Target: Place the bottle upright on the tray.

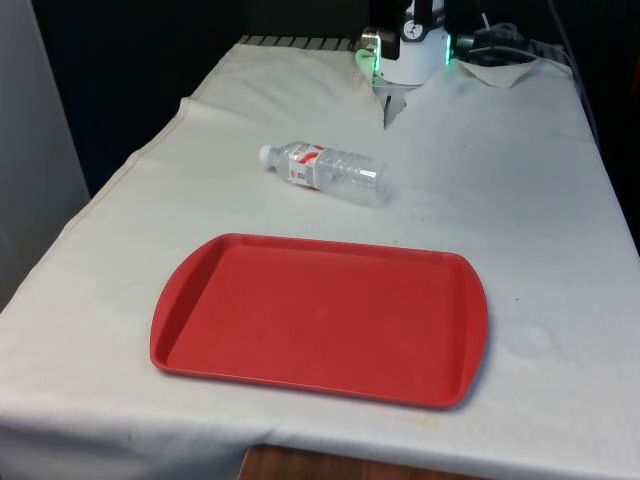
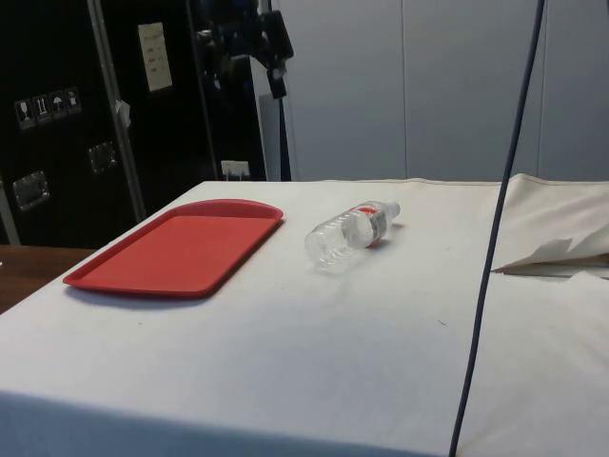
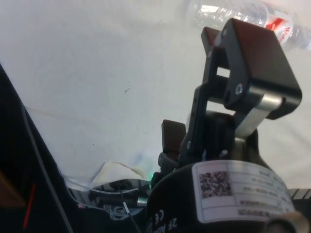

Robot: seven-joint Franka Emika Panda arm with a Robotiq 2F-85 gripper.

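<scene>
The gripper (image 3: 192,82) is hanging above the white cloth (image 1: 520,180) with its jaws standing wide, gripping nothing, bare cloth showing in the gap between them. In the wrist view the bottle (image 3: 243,14) is lying beyond the gripper, well apart from it. The clear plastic bottle (image 1: 325,170) is lying on its side on the cloth, its white cap pointing toward the front view's left and its red-and-white label sitting just behind the cap. The red tray (image 1: 320,242) is resting flat nearer the front camera. In the side view the bottle (image 2: 350,231) is lying near the tray (image 2: 171,252), not touching it.
</scene>
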